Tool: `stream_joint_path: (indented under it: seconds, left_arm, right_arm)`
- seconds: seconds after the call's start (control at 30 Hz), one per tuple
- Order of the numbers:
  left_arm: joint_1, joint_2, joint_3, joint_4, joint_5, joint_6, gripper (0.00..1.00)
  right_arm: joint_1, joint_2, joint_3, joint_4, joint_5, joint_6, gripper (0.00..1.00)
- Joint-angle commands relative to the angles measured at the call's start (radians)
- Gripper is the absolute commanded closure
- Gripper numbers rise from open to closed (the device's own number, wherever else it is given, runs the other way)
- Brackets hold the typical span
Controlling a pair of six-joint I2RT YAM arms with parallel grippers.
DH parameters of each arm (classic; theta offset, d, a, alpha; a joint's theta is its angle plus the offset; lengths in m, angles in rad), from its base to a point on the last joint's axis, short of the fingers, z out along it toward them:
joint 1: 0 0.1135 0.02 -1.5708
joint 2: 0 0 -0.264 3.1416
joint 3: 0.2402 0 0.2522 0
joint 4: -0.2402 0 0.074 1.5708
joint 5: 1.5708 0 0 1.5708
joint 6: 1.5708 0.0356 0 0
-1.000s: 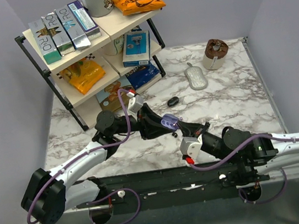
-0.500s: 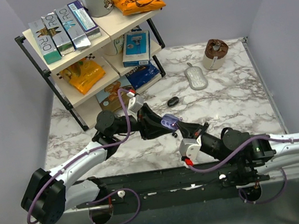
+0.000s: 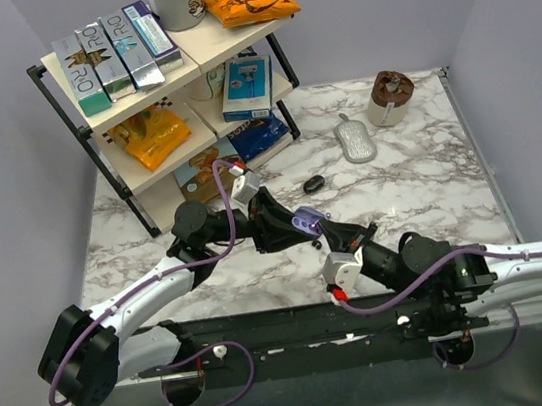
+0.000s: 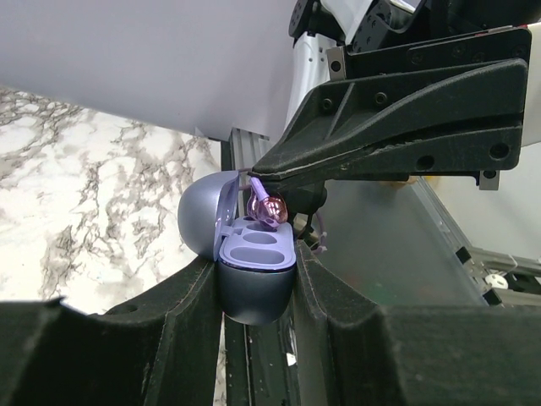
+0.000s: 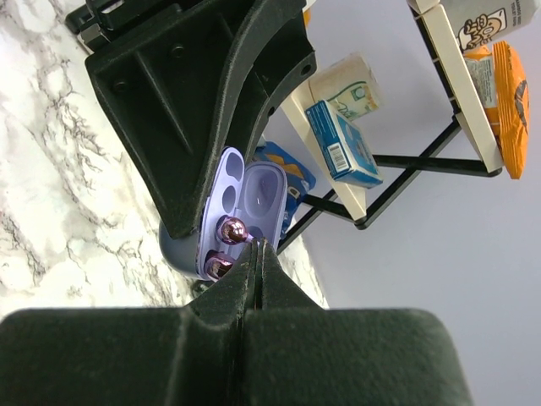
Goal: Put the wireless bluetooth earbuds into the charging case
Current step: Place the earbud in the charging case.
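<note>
Right arm's wrist has crept a little toward 8 o'clock in the overhead view since a second ago; the left arm looks unchanged. The left gripper (image 4: pixel 256 269) is clamped on the charging case (image 4: pixel 254 296), holding it lid-open above the table (image 3: pixel 418 172). The right gripper (image 5: pixel 258 254) comes in from the case's 4 o'clock, its fingers pressed together on what looks like a thin fin of a purple earbud (image 4: pixel 269 205). That earbud hangs just over the sockets, at the end of the tray nearest the right gripper. A second shiny bud (image 5: pixel 218 265) shows lower in the right wrist view; I cannot tell whether it is seated.

The pinch looks slight, so the earbud could swivel and meet the socket rim askew. Released there, it would likely perch crooked or roll off to the table. Pressing down off-centre could also lever the case in the left fingers or knock the lid shut.
</note>
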Motion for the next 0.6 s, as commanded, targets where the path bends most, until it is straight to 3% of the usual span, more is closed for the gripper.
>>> stream_joint_path:
  seconds: [0.0,0.57]
  left_arm:
    - [0.005,-0.023,0.007,0.048,0.006,-0.003,1.00]
    - [0.005,-0.024,0.016,0.024,-0.006,0.027,1.00]
  right_arm:
    - [0.008,0.007,-0.017,0.006,0.020,-0.012,0.99]
    - [0.011,-0.011,0.000,-0.113,-0.049,0.041,0.99]
